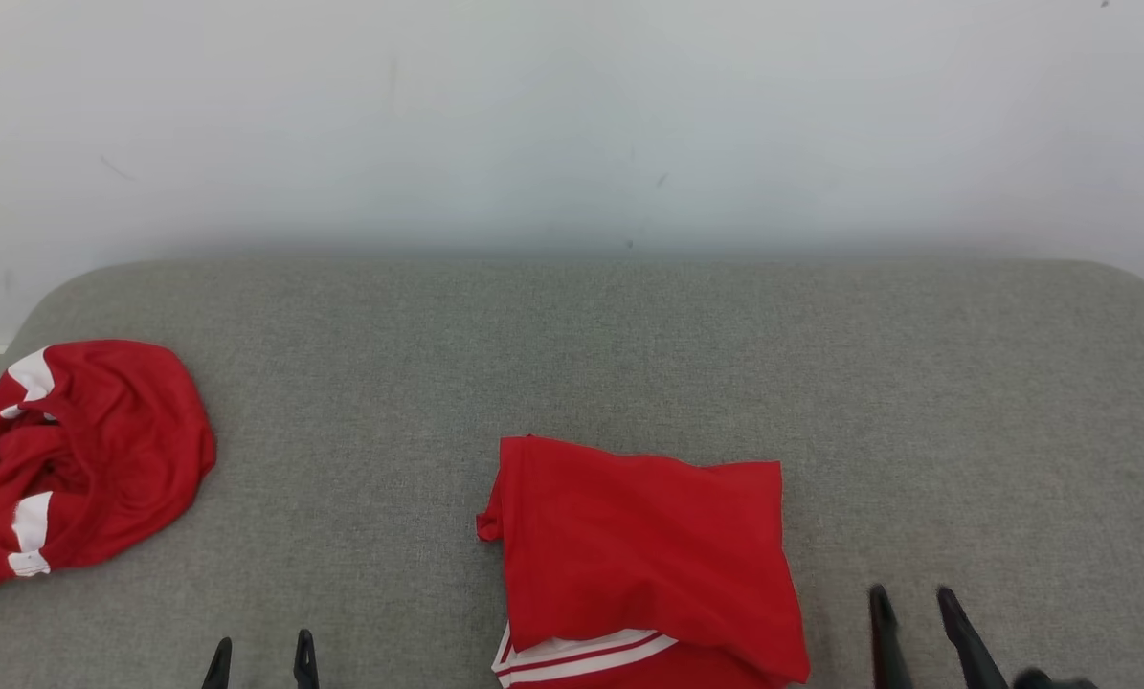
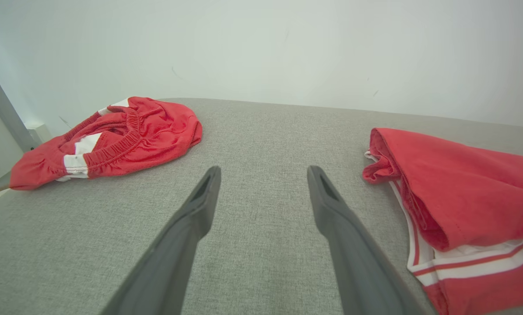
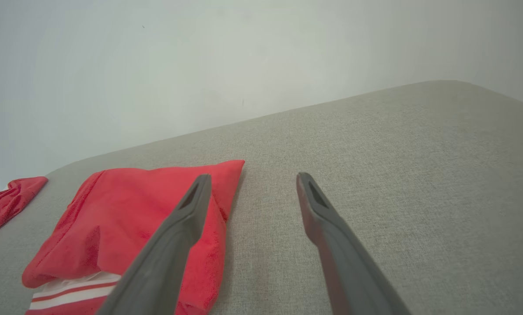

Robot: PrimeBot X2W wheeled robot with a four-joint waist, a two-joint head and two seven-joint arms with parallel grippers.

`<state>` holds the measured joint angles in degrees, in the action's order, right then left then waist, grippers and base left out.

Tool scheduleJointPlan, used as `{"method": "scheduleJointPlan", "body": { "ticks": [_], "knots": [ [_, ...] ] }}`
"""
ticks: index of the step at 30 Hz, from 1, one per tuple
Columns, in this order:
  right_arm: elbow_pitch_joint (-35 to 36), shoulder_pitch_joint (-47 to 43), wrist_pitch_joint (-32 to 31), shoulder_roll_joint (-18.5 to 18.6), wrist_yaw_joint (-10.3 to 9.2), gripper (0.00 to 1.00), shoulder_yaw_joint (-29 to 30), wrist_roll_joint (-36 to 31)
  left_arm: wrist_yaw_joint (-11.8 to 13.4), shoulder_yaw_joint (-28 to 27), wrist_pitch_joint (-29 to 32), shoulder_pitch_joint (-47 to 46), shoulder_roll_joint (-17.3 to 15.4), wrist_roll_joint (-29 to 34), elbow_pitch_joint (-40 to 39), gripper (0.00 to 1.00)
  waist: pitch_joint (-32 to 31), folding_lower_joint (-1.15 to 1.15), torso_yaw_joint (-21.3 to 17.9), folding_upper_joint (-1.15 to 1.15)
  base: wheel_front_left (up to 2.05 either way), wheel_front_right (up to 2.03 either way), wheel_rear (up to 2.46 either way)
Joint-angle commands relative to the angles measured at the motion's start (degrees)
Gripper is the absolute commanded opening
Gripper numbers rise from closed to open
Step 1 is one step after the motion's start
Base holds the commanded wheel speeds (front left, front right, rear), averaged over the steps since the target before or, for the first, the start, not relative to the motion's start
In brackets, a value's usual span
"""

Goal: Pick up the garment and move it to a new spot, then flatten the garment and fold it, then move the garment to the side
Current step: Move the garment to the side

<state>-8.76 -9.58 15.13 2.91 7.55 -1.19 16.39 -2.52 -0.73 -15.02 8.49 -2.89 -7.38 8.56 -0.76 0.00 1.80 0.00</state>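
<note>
Red cloth, folded into a rough rectangle with white striped trim peeking out at its near edge: the folded garment (image 1: 643, 555) lies mid-way across the grey padded surface (image 1: 629, 335), close to my side. I judge the flattening and folding done; what looks left is carrying it off to the side. My left gripper (image 1: 263, 639) hangs spread and empty, well apart from the cloth. My right gripper (image 1: 911, 590) is likewise spread and empty, near the garment's right edge but not touching. A second red garment (image 1: 83, 459) sits crumpled at the far left, unfolded.
</note>
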Motion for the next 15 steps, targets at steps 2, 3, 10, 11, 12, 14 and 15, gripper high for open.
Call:
{"method": "scheduleJointPlan", "body": {
  "ticks": [2,3,10,11,12,14,15],
  "knots": [
    [-0.86,3.44,0.10,-0.07,-0.09,1.00,-1.72,-0.28,0.24,0.07,-0.11,0.31,0.02,-0.59,-0.06,1.00,0.42,0.00,0.09,0.00,0.00,0.00,0.00],
    [-1.39,4.79,0.11,-0.04,-0.09,1.00,-2.22,-0.27,0.27,0.13,-0.11,0.07,0.02,-0.67,0.01,1.00,0.56,0.00,0.11,0.00,0.00,0.00,0.00],
    [-15.80,17.36,0.11,0.01,-0.09,1.00,-5.26,-0.58,-0.10,0.79,-0.11,-1.24,0.01,-1.14,0.67,1.00,1.11,0.00,1.22,0.00,0.00,0.00,0.00],
    [-19.33,18.73,0.10,0.00,-0.09,1.00,-5.75,-0.75,-0.19,0.91,-0.11,-1.47,0.01,-1.12,0.85,1.00,1.16,0.00,1.65,0.00,0.00,0.00,0.00],
    [-22.63,20.53,0.10,-0.01,-0.09,1.00,-6.24,-0.58,-0.22,0.92,-0.11,-1.66,0.01,-1.21,0.98,1.00,1.19,0.00,1.98,0.00,0.00,0.00,0.00],
    [-28.83,24.05,0.11,0.02,-0.09,1.00,-6.66,-0.39,-0.32,1.20,-0.11,-1.87,0.01,-1.46,1.18,1.00,1.31,0.00,2.85,0.00,0.00,0.00,0.00],
    [-31.73,25.54,0.10,0.01,-0.09,1.00,-6.87,-0.23,-0.34,1.32,-0.11,-1.90,0.02,-1.58,1.32,1.00,1.36,0.00,3.25,0.00,0.00,0.00,0.00]
  ]
}}
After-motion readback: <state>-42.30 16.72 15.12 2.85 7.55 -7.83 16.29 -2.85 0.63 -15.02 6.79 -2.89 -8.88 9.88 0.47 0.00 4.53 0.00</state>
